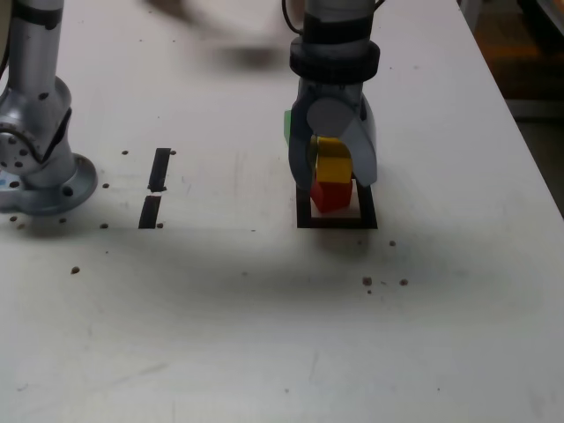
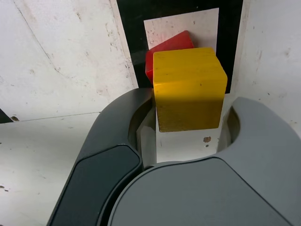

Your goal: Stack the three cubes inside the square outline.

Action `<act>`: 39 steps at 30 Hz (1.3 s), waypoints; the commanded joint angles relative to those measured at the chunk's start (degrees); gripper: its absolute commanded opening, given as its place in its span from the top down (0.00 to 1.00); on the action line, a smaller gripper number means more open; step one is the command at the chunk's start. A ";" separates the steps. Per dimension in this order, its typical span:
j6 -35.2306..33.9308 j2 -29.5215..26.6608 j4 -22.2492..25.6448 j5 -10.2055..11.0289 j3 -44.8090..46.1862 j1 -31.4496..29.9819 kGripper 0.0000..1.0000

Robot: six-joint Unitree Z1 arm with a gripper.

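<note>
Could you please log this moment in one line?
gripper: open around yellow cube | yellow cube: on red cube | red cube: inside square outline | green cube: mostly hidden behind gripper

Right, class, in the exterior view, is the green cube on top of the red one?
No, the yellow cube is above the red cube there.

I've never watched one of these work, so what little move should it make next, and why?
Probably back the gripper straight away, fingers clear: the yellow cube appears to sit on the red cube, and a gap shows beside one finger.
</note>
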 commanded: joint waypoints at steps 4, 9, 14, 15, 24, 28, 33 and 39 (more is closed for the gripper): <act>0.64 -1.19 0.71 0.58 -0.31 -0.05 0.18; 0.56 -4.35 2.36 3.78 -1.00 -0.05 0.08; 0.25 -9.16 4.88 8.27 -1.83 0.07 0.01; 0.22 -10.08 5.70 9.05 -1.81 0.26 0.01; 1.57 -13.52 9.92 11.95 3.07 5.77 0.00; 4.41 -12.76 8.98 14.73 4.18 8.02 0.00; 7.84 -10.11 7.37 17.21 4.26 11.24 0.00; 11.16 -5.42 5.45 16.47 4.11 15.47 0.03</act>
